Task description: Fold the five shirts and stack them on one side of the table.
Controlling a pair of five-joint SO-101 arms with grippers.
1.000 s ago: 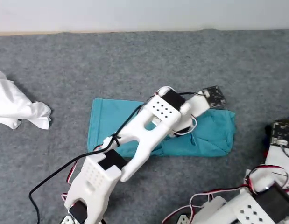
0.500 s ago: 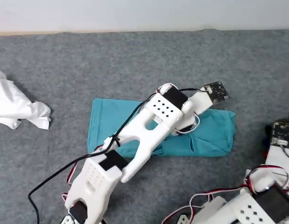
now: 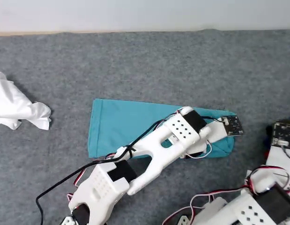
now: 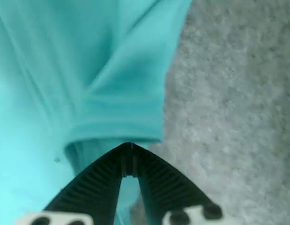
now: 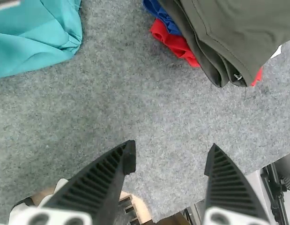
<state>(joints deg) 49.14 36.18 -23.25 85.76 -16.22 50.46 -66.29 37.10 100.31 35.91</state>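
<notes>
One teal shirt (image 3: pixel 121 122) is lying as a long band at the middle of the grey counter (image 3: pixel 135 61), and I am working on its fold. My left arm is reaching across it to its 3 o'clock end. There the left claw (image 4: pixel 128 161) is sitting with its jaws pressed together at a doubled hem, and I am reading that as a pinch on the cloth. I am judging this as mid-fold on this shirt, with three shirts already stacked. Next I am expecting to carry that end over toward 9 o'clock, keeping the pinch low so the layers are not dragging out of line. A crumpled white shirt (image 3: pixel 16 105) is waiting at the counter's 9 o'clock edge. Off at 4 o'clock the right claw (image 5: pixel 172 146) is hanging wide open over bare counter. An olive shirt (image 5: pixel 219 33), a red shirt (image 5: pixel 175 42) and a blue shirt (image 5: pixel 156 9) are lying stacked just beyond it.
</notes>
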